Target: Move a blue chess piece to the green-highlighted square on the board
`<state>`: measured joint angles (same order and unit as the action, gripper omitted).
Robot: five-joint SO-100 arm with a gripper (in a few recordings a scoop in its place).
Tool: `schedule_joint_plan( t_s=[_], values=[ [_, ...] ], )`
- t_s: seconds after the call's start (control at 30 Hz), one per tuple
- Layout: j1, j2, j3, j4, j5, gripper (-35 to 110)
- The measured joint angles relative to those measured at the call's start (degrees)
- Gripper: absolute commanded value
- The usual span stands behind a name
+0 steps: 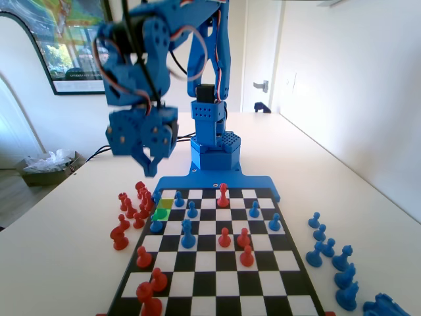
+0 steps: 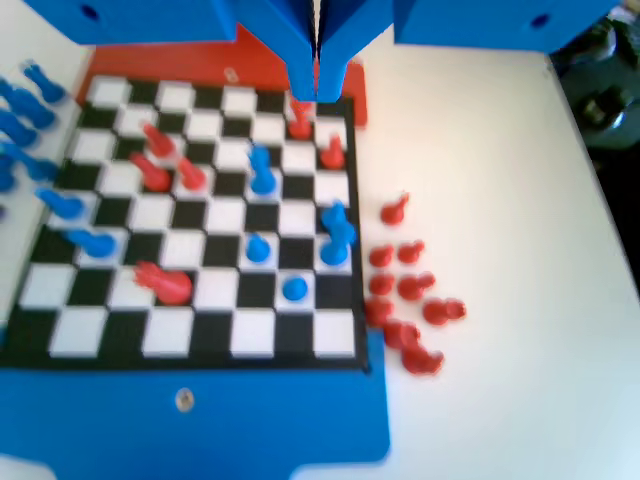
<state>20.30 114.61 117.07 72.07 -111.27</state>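
Observation:
The board (image 1: 217, 293) lies in front of the blue arm, and the green-highlighted square (image 1: 162, 214) is in its left column near the far end in the fixed view. A blue chess piece (image 1: 156, 224) stands just on the near side of that square, and two more (image 1: 179, 199) (image 1: 192, 209) stand close on its right. My gripper (image 1: 147, 168) hangs in the air above the board's far left corner, shut with nothing in it. In the wrist view the gripper (image 2: 317, 85) points down over the board (image 2: 250, 335), with blue pieces (image 2: 337, 232) below it.
Several red pieces (image 1: 128, 210) lie off the board on the left in the fixed view and several blue ones (image 1: 329, 253) on the right. Red pieces (image 1: 224, 237) and further blue ones (image 1: 274, 222) stand on the board's middle squares.

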Motion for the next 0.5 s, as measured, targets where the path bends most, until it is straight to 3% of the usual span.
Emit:
schedule_joint_plan(
  t_s=[0.5],
  values=[
    [-12.74,33.84,-2.02,22.15,5.98,1]
  ],
)
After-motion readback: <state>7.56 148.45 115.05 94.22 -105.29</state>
